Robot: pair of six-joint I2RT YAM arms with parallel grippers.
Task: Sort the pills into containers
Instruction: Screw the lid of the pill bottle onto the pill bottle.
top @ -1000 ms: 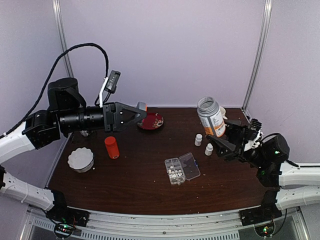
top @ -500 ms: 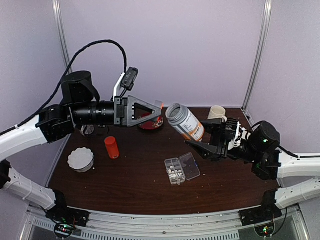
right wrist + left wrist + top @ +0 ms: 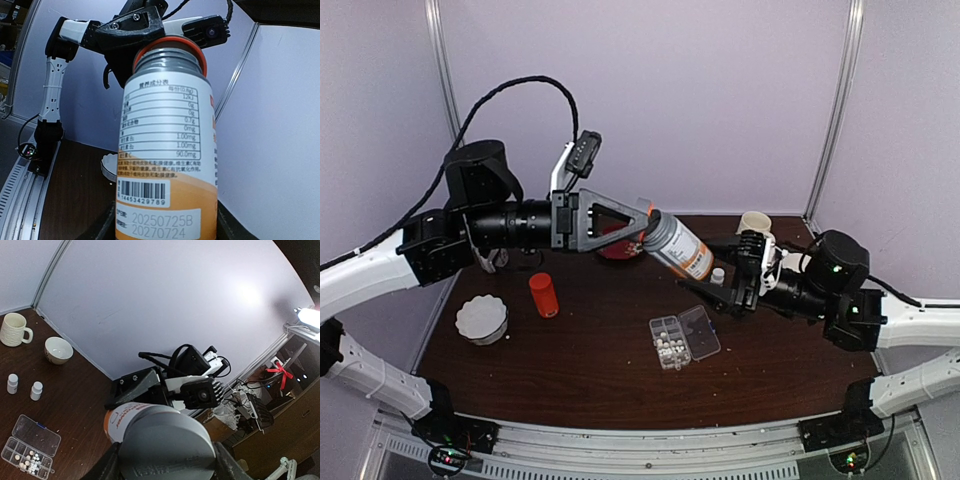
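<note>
Dark table (image 3: pixel 582 362), organizer (image 3: pixel 684 337) well inside its edges

Pale lavender walls (image 3: pixel 650 90) with metal corner posts (image 3: pixel 836 100) enclose a dark wooden table (image 3: pixel 570 370).

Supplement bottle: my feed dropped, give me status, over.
Right hand shut on supplement bottle, tilted in the air. Left hand shut on its grey cap. Pills in open organizer box. No obstruction seen.

Two white bottles (image 3: pixel 12 383), one mug (image 3: pixel 14 329)
</note>
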